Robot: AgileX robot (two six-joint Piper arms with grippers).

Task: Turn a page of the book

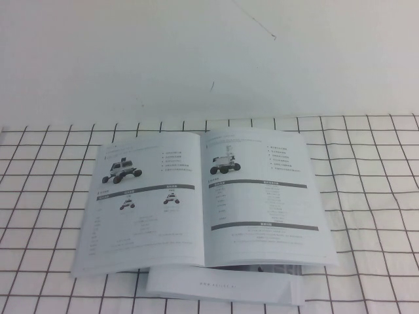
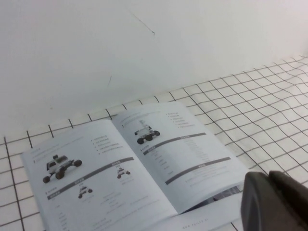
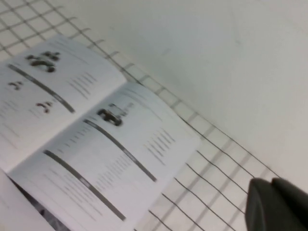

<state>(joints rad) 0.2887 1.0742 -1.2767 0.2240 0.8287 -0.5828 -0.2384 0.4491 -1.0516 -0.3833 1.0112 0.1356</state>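
Neither pincer appears in the high view. Only a dark corner of the left pincer (image 2: 274,202) shows in its own wrist view, hanging above the tabletop (image 1: 366,196) near the book's right-hand near corner, and I cannot tell how far its fingers are spread or whether they have hold of anything. Likewise the right pincer (image 3: 276,204) is just a dark blurred shape at the edge of its wrist view, over the gridded cloth beside the book's right page, its opening impossible to judge.

The book (image 1: 203,199) lies open and flat on the black-gridded white tabletop, roughly central, its spine running away from the robot. Its left page carries a wheeled rover photo with two smaller vehicle pictures under a grey bar. On the right, the page (image 1: 265,196) shows a small vehicle photo, an icon list and tables with grey header bars; it lies flat. Under the book's near edge a plain white booklet (image 1: 226,288) sticks out toward the robot, bearing one row of tiny print
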